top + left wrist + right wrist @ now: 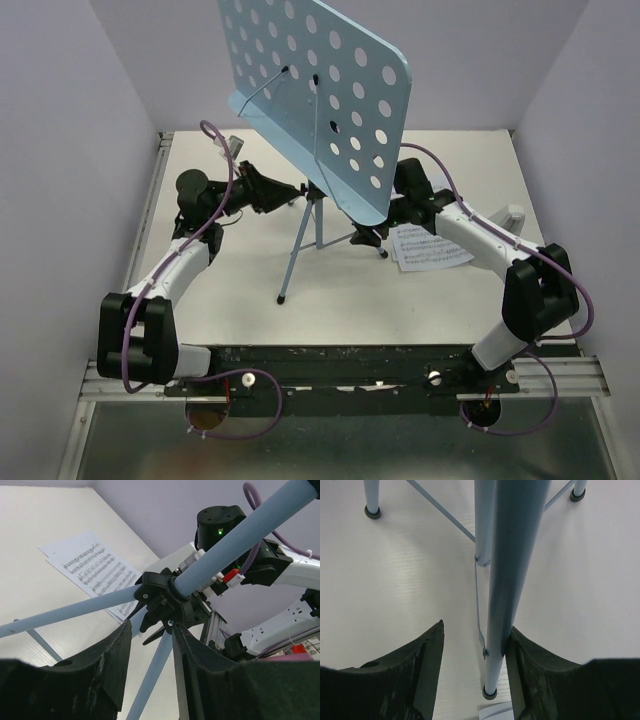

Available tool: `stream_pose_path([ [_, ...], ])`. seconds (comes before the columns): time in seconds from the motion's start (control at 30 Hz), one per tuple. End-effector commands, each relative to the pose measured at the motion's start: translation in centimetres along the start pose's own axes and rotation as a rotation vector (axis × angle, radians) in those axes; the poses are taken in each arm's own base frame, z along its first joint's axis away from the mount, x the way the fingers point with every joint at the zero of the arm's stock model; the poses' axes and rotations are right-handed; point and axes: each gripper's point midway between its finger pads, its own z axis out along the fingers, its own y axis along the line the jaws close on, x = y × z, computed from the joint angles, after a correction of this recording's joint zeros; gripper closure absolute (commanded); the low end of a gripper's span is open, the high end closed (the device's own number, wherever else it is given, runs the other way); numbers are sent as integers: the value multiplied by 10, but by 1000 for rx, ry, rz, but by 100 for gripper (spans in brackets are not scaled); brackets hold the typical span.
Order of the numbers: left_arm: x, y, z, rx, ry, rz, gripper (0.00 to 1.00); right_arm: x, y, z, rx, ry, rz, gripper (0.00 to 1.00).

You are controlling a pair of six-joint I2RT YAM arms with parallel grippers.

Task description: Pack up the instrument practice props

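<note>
At the black collar where the tripod legs meet the pole, the left gripper has its fingers parted to either side of the collar's lower tabs. One leg tube runs down through the gap. Whether the pads actually press on the collar cannot be told. On the far side of the pole, the right gripper stands open astride another leg; the tube lies against one finger, with a clear gap to the other.

The light-blue music stand stands upright on its three legs mid-table between the two arms. Its perforated tray is tilted and hides a small part of the right gripper from above. Two sheet-music pages lie flat and overlapping on the table just right of the legs, partly covered by the right arm. The table is white, and pale lilac walls close it in on three sides.
</note>
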Motion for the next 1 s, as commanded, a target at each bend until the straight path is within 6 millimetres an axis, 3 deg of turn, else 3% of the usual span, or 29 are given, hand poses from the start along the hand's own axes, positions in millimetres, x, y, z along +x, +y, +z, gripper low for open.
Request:
stream_pose_path([
  [0.0, 1, -8, 8, 54, 4, 4, 54, 5, 9, -1, -30, 39, 22, 42],
  [0.13, 4, 1, 15, 28, 1, -32, 60, 5, 8, 0, -29, 39, 20, 42],
  [0.27, 0, 5, 20, 34, -6, -58, 74, 7, 6, 0, -22, 48, 23, 42],
  [0.4, -6, -3, 23, 79, 2, -62, 100, 8, 6, -2, -17, 60, 25, 42],
  [0.67, -16, -19, 22, 135, 30, -79, 100, 9, 4, -2, -17, 60, 34, 42],
  [0.8, -13, -18, 21, 128, 24, -76, 99, 11, 3, -2, -18, 57, 44, 42],
  [0.87, -16, -17, 20, 119, 9, -65, 82, 12, 4, -1, -22, 58, 47, 42],
  [0.97, -19, -16, 19, 111, -4, -61, 70, 13, 3, -1, -19, 58, 50, 42],
])
